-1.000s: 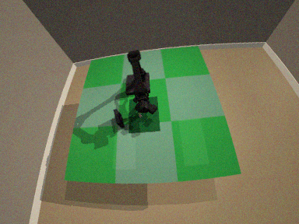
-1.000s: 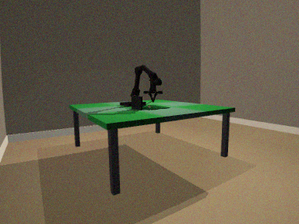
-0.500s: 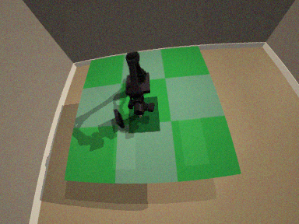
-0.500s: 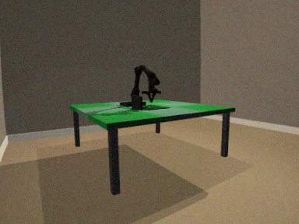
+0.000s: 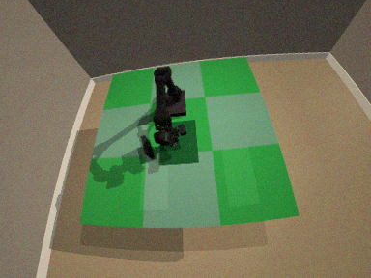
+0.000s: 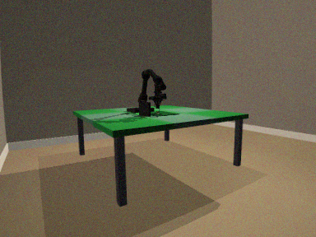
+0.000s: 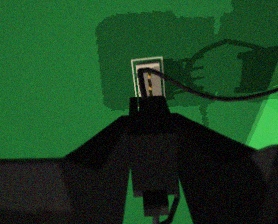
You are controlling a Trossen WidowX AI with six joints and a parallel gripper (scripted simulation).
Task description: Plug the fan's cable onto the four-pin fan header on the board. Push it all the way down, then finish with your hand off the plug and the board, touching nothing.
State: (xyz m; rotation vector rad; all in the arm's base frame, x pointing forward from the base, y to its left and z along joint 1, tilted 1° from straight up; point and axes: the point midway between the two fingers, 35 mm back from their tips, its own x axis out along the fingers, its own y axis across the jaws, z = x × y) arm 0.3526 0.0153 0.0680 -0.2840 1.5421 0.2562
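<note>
My gripper (image 7: 149, 123) (image 6: 158, 106) is shut on the fan plug (image 7: 154, 162), a dark block at the bottom middle of the wrist view. The fan header (image 7: 156, 86) lies just ahead of the fingertips, a pale housing with a white outline and gold pins. Its near end is hidden behind the fingertips. The plug is apart from the header; its exact height is hard to tell. The cable (image 7: 225, 99) curves over the header from its far left end and leaves to the right. The board (image 5: 189, 152) (image 7: 50, 75) is a dark green square under the hand.
A dark upright slab (image 5: 147, 147) (image 6: 145, 109) stands beside the board, left of the hand in the top view. The arm's base (image 5: 179, 107) is behind the board. The table top (image 5: 246, 121) is a green and pale checkered square.
</note>
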